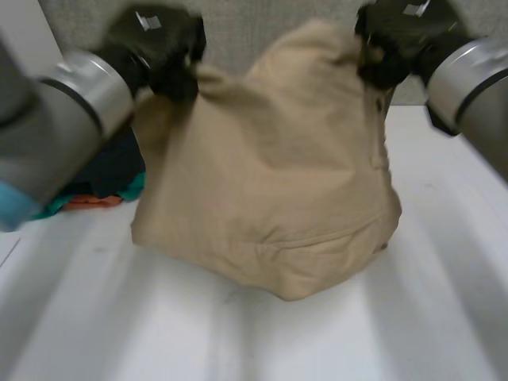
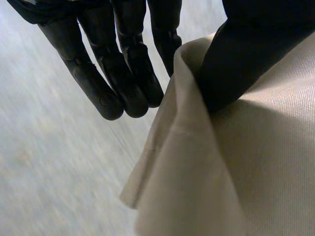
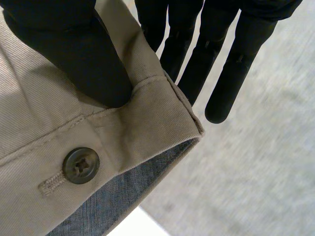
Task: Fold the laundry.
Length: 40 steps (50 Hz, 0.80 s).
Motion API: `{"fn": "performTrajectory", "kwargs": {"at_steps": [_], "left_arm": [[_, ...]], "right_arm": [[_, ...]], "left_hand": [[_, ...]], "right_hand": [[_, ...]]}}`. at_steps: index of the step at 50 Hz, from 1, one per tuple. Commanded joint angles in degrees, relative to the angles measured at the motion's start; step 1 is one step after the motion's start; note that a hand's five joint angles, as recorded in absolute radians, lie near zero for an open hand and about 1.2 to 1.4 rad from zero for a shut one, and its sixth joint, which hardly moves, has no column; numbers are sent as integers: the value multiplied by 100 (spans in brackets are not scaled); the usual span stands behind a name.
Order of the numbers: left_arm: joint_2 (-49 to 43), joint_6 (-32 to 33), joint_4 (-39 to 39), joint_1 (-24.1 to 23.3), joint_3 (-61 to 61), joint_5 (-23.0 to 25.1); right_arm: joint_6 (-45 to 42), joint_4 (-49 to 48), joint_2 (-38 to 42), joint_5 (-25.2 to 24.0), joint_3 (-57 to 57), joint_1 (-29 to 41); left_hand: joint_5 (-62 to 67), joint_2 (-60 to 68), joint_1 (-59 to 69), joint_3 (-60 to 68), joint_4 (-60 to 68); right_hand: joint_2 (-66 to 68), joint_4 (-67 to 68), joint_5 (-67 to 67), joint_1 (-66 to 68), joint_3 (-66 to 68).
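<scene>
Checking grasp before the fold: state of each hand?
Left hand: shut on the beige twill garment, pinching its upper edge.
Right hand: shut on it, at the buttoned corner.

Head view looks down from behind, between the arms, over the surface [image 1: 444, 317]. Wrist views sit close along left hand [image 2: 130, 64] and right hand [image 3: 64, 44]; all share the cloth [image 1: 270, 182].

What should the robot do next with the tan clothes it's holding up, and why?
Probably lift a bit higher and draw the hands apart. The left hand and right hand each pinch the top edge of the tan garment, but its bottom sags in the air above the table, so it isn't flat.
</scene>
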Motion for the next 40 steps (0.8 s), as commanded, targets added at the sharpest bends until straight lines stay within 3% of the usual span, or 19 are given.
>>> {"fn": "performTrajectory", "kwargs": {"at_steps": [1, 8, 9, 10, 12, 16, 20, 24, 29, 34, 40], "left_arm": [[-1663, 35, -263, -83, 460, -178], [-3114, 44, 36, -197, 1751, -608], [-3228, 27, 36, -197, 1918, -687], [-3386, 35, -8, -214, 2198, -853], [-3440, 44, -95, -241, 2429, -1038], [-3204, 27, -465, -215, 2544, -1478], [-2440, 44, -632, -57, 1966, -1628], [-1605, 132, -588, 137, 885, -1418], [-639, 430, -606, 321, -835, -716], [-153, 528, -544, 462, -2086, -284], [-47, 414, -255, 559, -3036, -125]], "right_arm": [[-77, -184, 1218, 335, -95, 251], [-76, -1966, 2510, 1161, -508, 515], [-85, -2238, 2624, 1266, -551, 550], [-138, -2702, 2834, 1406, -639, 611], [-304, -3100, 2985, 1530, -754, 673], [-875, -2971, 2960, 1689, -781, 752], [-938, -2155, 2381, 1549, -526, 709], [-938, -916, 1703, 961, -175, 577], [-903, 515, 1211, 21, 317, 331], [-736, 1098, 1236, -367, 599, 181], [-674, 1038, 1719, -412, 740, 164]], "left_hand": [[1311, 1153, 1325, 1206, 1160], [1196, 1038, 1210, 1091, 1046], [46, -112, 60, -59, -105], [-3129, -3288, -3115, -3235, -3280], [-5689, -5847, -5675, -5794, -5840], [-5689, -5847, -5675, -5794, -5840], [-5689, -5847, -5675, -5794, -5840], [-5689, -5847, -5675, -5794, -5840], [-5689, -5847, -5675, -5794, -5840], [-5689, -5847, -5675, -5794, -5840], [-5689, -5847, -5675, -5794, -5840]], "right_hand": [[1300, 1145, 1238, 1577, 1257], [1247, 1093, 1186, 1525, 1205], [-568, -723, -630, -290, -611], [-5700, -5855, -5762, -5423, -5743], [-5700, -5855, -5762, -5423, -5743], [-5700, -5855, -5762, -5423, -5743], [-5700, -5855, -5762, -5423, -5743], [-5700, -5855, -5762, -5423, -5743], [-5700, -5855, -5762, -5423, -5743], [-5264, -5419, -5325, -4986, -5306], [-4726, -4880, -4787, -4448, -4768]]}}
